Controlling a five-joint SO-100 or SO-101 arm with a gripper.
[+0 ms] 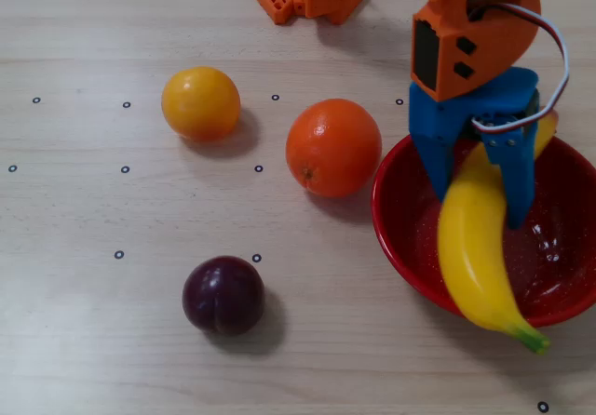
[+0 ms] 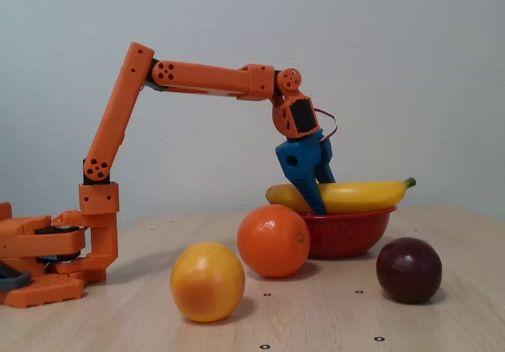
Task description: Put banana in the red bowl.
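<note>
end effector (image 1: 475, 206) clamps the banana (image 1: 475, 247) crosswise above the red bowl (image 1: 400, 238), its green stem overhanging the bowl's near rim, and release looks imminent.

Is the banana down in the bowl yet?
Not fully. The banana lies across the red bowl's rim, its stem end past the edge, gripper clamped on it.

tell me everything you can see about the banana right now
The banana is long, curved, glossy yellow, plastic-looking, with a green stem end. The blue gripper is shut on it off-centre, away from the stem end. In the fixed view it lies nearly level at the rim of the red bowl, seemingly resting on it. From overhead it spans the bowl, its stem end poking out past the near rim and its other end largely hidden behind the gripper.
</note>
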